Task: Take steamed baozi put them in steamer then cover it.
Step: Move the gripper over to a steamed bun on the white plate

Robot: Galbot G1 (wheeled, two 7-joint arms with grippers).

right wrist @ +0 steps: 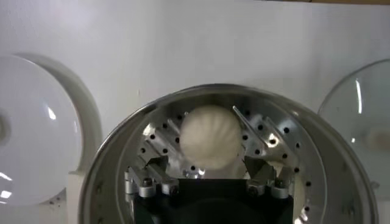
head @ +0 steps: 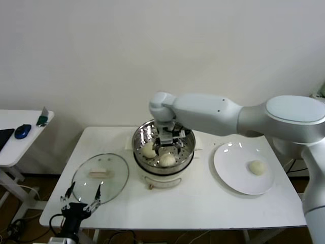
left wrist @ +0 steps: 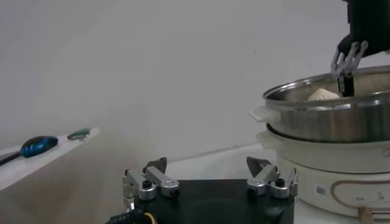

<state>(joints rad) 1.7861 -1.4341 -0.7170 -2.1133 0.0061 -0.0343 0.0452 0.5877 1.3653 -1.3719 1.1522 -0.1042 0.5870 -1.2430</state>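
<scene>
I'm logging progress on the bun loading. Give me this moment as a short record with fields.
steamer: steel pot on white base, table centre, uncovered
baozi in steamer: at least two in head view
baozi on plate: one left
plate: on the robot's right of the steamer
glass lid: flat on table, on the robot's left of the steamer
right gripper: open, inside the steamer over a baozi
left gripper: open, idle at table's front edge near the lid

Glass lid [head: 100, 179], white plate [head: 236, 170], blue mouse [head: 22, 131].
</scene>
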